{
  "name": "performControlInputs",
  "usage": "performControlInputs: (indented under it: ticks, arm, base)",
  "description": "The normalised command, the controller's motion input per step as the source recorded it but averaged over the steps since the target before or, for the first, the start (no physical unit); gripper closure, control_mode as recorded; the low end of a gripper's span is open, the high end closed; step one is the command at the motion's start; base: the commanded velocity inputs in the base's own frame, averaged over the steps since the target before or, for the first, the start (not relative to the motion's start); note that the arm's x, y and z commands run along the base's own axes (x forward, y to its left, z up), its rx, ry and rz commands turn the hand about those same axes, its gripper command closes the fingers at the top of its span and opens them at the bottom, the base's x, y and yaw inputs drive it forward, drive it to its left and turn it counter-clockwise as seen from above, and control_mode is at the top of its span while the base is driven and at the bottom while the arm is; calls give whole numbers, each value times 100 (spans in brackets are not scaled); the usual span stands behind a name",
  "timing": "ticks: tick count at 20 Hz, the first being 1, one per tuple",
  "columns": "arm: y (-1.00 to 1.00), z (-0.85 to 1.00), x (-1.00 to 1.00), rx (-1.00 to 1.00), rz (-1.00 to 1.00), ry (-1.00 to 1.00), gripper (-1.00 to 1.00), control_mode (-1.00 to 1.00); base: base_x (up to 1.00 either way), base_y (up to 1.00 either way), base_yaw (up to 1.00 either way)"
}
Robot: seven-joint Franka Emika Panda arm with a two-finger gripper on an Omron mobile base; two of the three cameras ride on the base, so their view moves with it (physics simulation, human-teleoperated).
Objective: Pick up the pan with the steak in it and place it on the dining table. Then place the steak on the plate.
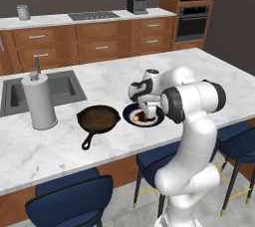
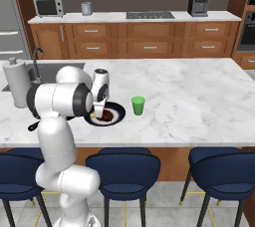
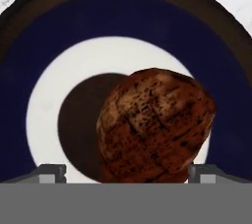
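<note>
The black pan [image 1: 98, 118] rests empty on the marble dining table [image 1: 199, 71], handle toward the front edge. Just right of it lies the navy plate [image 1: 158, 116] with its white ring [image 3: 49, 100]. The reddish-brown steak [image 3: 155, 125] lies on the plate's dark centre, slightly off to one side. My gripper [image 1: 144, 113] hangs straight down, close over the plate [image 2: 115, 113] and the steak [image 2: 106, 115]. In the hand view its fingertips [image 3: 51, 173] stand wide apart on either side of the meat, so the gripper [image 3: 127, 174] is open.
A paper towel roll [image 1: 39, 100] stands left of the pan, beside the sink [image 1: 60, 89]. A green cup [image 2: 138, 105] sits on the table just right of the plate. Blue stools [image 1: 74, 198] line the near edge.
</note>
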Motion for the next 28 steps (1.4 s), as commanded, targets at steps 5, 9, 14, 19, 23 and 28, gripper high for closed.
performControlInputs:
  ticks: [5,9,14,19,23,28]
  arm:
    - [0,8,33,2,-6,1,-100,-100]
    - [-8,37,-45,7,-6,7,-100,-100]
    - [-1,58,-80,7,-1,4,-100,-100]
    - [2,84,-73,6,0,2,-100,-100]
    - [14,80,-73,2,3,10,-100,-100]
    - [32,57,-72,0,13,4,-100,-100]
  base:
    - [0,0,0]
    - [0,0,0]
    - [0,0,0]
    - [0,0,0]
    - [0,0,0]
    - [0,0,0]
